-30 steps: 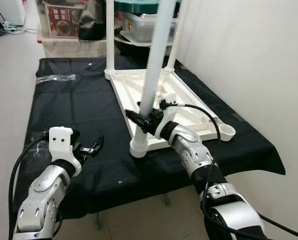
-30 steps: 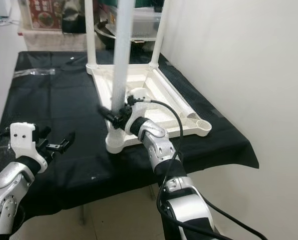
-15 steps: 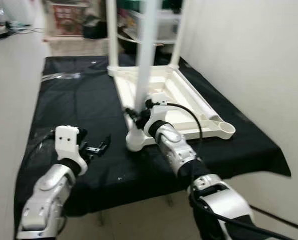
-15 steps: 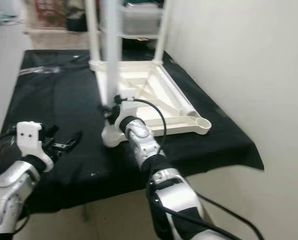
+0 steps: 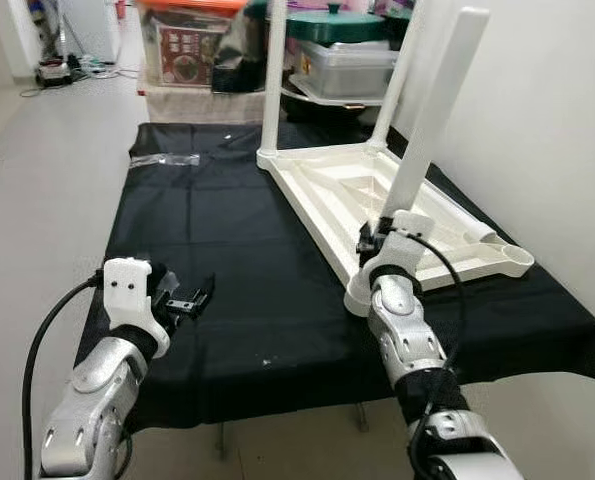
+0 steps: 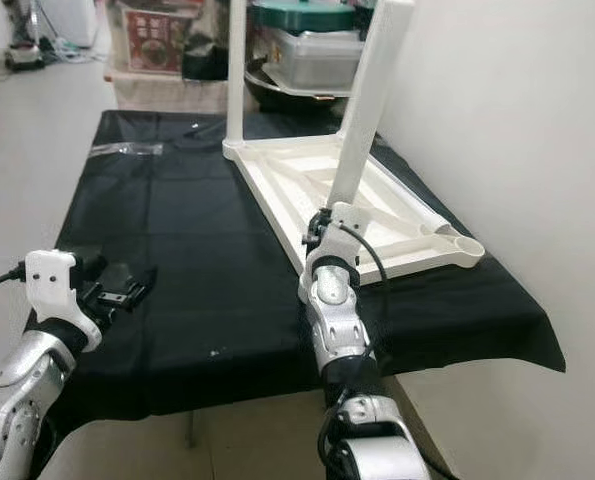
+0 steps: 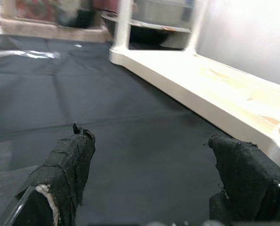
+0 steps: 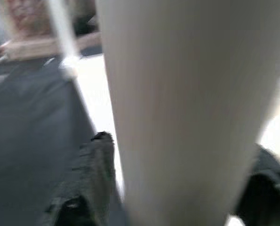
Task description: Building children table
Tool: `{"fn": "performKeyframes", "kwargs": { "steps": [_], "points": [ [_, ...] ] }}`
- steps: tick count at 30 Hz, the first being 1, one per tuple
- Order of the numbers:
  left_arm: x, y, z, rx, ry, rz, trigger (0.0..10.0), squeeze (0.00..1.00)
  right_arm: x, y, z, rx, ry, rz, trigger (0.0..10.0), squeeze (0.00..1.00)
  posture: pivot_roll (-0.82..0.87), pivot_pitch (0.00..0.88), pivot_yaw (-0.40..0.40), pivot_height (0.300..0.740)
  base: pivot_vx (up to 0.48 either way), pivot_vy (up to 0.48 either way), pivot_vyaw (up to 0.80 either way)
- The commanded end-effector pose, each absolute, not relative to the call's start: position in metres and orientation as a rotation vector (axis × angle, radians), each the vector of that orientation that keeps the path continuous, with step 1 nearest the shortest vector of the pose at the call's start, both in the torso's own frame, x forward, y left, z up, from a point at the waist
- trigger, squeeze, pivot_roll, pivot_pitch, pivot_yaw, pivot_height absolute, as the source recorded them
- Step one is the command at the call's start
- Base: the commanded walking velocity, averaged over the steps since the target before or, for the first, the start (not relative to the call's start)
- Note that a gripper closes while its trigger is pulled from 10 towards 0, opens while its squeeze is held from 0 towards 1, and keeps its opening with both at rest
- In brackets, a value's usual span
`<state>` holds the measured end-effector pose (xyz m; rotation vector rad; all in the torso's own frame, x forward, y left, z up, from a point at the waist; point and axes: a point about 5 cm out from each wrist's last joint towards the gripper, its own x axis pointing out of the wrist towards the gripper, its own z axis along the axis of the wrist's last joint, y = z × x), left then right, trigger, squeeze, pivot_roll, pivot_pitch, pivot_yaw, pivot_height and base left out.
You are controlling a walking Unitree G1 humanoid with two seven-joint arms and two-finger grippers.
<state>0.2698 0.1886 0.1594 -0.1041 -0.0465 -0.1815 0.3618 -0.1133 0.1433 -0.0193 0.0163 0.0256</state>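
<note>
Right gripper (image 5: pixel 375 243) grasps the tilted table leg (image 5: pixel 427 120) just above its socket (image 5: pixel 358 296); released crooked, it may topple, left gripper (image 5: pixel 191 299) spread idle

Left of the upturned white table (image 5: pixel 377 200), the black-covered surface (image 5: pixel 227 260) lay open for a pincer to pass, while the table's upright legs (image 5: pixel 432 110), the wall (image 5: pixel 547 120) just beyond it and the stacked bins (image 5: pixel 347 60) behind blocked the way.

White wall (image 5: pixel 547 120), pale floor (image 5: pixel 47 170)
</note>
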Motion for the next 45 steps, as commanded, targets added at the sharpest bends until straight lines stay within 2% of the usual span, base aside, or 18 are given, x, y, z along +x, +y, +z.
{"fn": "performKeyframes", "kwargs": {
  "steps": [1, 3, 4, 8, 17, 18, 19, 23, 26, 28, 30, 36, 37, 38, 39, 41, 42, 45],
  "points": [
    [0.269, 0.192, 0.158, -0.112, -0.033, -0.186, 10.0, 0.00, 0.361, -0.086, 0.168, 0.037, -0.120, 0.275, 10.0, 0.99, 0.13, 0.000, -0.137, 0.740, 0.000, 0.000, 0.00],
    [0.269, 0.192, 0.158, -0.112, -0.033, -0.186, 10.0, 0.00, 0.361, -0.086, 0.168, 0.037, -0.120, 0.275, 10.0, 0.99, 0.13, 0.000, -0.137, 0.740, 0.000, 0.000, 0.00],
    [0.269, 0.195, 0.158, -0.112, -0.034, -0.183, 10.0, 0.00, 0.362, -0.077, 0.179, 0.054, -0.182, 0.386, 10.0, 0.00, 0.13, 0.000, -0.135, 0.740, 0.000, 0.000, 0.00],
    [0.271, 0.197, 0.159, -0.111, -0.031, -0.187, 10.0, 0.00, 0.367, -0.069, 0.200, -0.113, -0.239, 0.799, 10.0, 0.00, 0.14, 0.000, -0.135, 0.740, 0.000, 0.000, 0.00],
    [0.272, 0.194, 0.158, -0.113, -0.034, -0.186, 10.0, 0.00, 0.363, -0.068, 0.187, -0.153, -0.130, 1.067, 10.0, 0.00, 0.15, 0.000, -0.145, 0.740, 0.000, 0.000, 0.00],
    [0.272, 0.193, 0.158, -0.113, -0.034, -0.186, 10.0, 0.00, 0.359, -0.063, 0.182, -0.155, -0.121, 1.106, 6.1, 0.00, 0.15, 0.000, -0.146, 0.740, 0.000, 0.000, 0.00],
    [0.271, 0.192, 0.158, -0.113, -0.034, -0.186, 10.0, 0.00, 0.359, -0.057, 0.176, -0.137, -0.098, 1.096, 0.0, 0.00, 0.15, 0.000, -0.146, 0.740, 0.000, 0.000, 0.00],
    [0.271, 0.191, 0.157, -0.112, -0.034, -0.185, 10.0, 0.00, 0.361, -0.052, 0.170, -0.175, -0.081, 1.010, 0.0, 0.00, 0.16, 0.000, -0.150, 0.740, 0.000, 0.000, 0.00],
    [0.270, 0.190, 0.158, -0.114, -0.034, -0.185, 10.0, 0.00, 0.381, -0.065, 0.156, -0.107, 0.044, 0.558, 0.0, 0.00, 0.15, 0.000, -0.145, 0.740, 0.000, 0.000, 0.00],
    [0.269, 0.190, 0.158, -0.115, -0.035, -0.188, 10.0, 0.00, 0.387, -0.104, 0.137, -0.024, 0.171, 0.053, 0.0, 0.00, 0.15, 0.000, -0.141, 0.740, 0.000, 0.000, 0.00],
    [0.268, 0.189, 0.159, -0.116, -0.035, -0.190, 10.0, 0.00, 0.381, -0.124, 0.128, -0.008, 0.204, -0.120, 0.0, 0.00, 0.14, 0.000, -0.139, 0.740, 0.000, 0.000, 0.00],
    [0.268, 0.189, 0.159, -0.116, -0.034, -0.194, 10.0, 0.00, 0.368, -0.143, 0.120, 0.004, 0.232, -0.303, 0.0, 0.00, 0.13, 0.000, -0.132, 0.740, 0.000, 0.000, 0.00],
    [0.268, 0.189, 0.159, -0.115, -0.032, -0.195, 10.0, 0.00, 0.359, -0.141, 0.123, 0.003, 0.240, -0.322, 3.0, 0.00, 0.11, 0.000, -0.119, 0.740, 0.000, 0.000, 0.00],
    [0.268, 0.189, 0.159, -0.115, -0.032, -0.195, 10.0, 0.00, 0.359, -0.141, 0.123, 0.003, 0.240, -0.322, 3.0, 0.00, 0.11, 0.000, -0.119, 0.740, 0.000, 0.000, 0.00],
    [0.269, 0.190, 0.159, -0.113, -0.030, -0.193, 10.0, 0.00, 0.355, -0.133, 0.128, 0.020, 0.231, -0.262, 10.0, 0.00, 0.11, 0.000, -0.119, 0.740, 0.000, 0.000, 0.00],
    [0.269, 0.190, 0.159, -0.112, -0.029, -0.192, 10.0, 0.00, 0.353, -0.127, 0.132, 0.033, 0.223, -0.211, 10.0, 0.00, 0.11, 0.000, -0.119, 0.740, 0.000, 0.000, 0.00],
    [0.269, 0.191, 0.159, -0.112, -0.028, -0.192, 10.0, 0.00, 0.357, -0.115, 0.141, 0.079, 0.154, -0.084, 10.0, 1.00, 0.11, 0.000, -0.118, 0.740, 0.000, 0.000, 0.00],
    [0.270, 0.192, 0.159, -0.111, -0.027, -0.192, 10.0, 0.00, 0.363, -0.105, 0.153, 0.131, 0.074, 0.022, 10.0, 1.00, 0.12, 0.000, -0.121, 0.740, 0.000, 0.000, 0.00]
  ]
}}
